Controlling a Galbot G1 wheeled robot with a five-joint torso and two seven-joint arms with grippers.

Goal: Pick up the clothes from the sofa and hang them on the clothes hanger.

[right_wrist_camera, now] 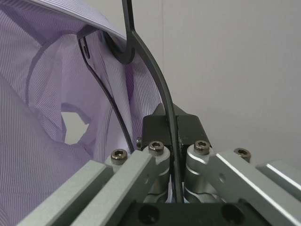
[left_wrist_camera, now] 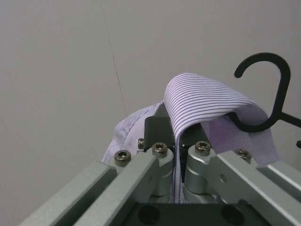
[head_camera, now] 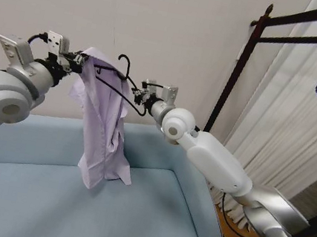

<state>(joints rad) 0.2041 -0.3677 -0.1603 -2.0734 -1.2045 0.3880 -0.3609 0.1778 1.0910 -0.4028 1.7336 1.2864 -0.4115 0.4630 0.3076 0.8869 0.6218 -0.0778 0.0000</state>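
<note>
Shirt (head_camera: pixel 102 133) is up in the air, lilac with fine stripes, held between both arms and draping straight down toward 6 o'clock. Its hem dangles over the pale blue sofa (head_camera: pixel 147 215), and from here I can't tell whether it clears the seat.

A black hanger (head_camera: pixel 121 84) is partly threaded into it. The hook pokes out at 12 o'clock above the fabric, and one wire arm runs out toward 4 o'clock.

Left gripper (head_camera: pixel 77 61) sits at 9 o'clock of the shirt's top. In the left wrist view its fingers (left_wrist_camera: pixel 157 136) are clenched on a fold of striped cloth, which arches over the hanger's shoulder just beyond.

Right gripper (head_camera: pixel 138 96) is at 3 o'clock of the garment. The right wrist view shows its jaws pinched tight on the hanger's black bar, with the bar rising between the pads and curving away into the shirt's opening.

Both arms reach in from the lower corners, left from 8 o'clock and right from 4 o'clock.

Farther out, a dark clothes rack (head_camera: pixel 241 65) stands at 2 o'clock against the plain wall (head_camera: pixel 182 18), well apart from the shirt. A white curtain (head_camera: pixel 285 128) hangs behind the rack.
</note>
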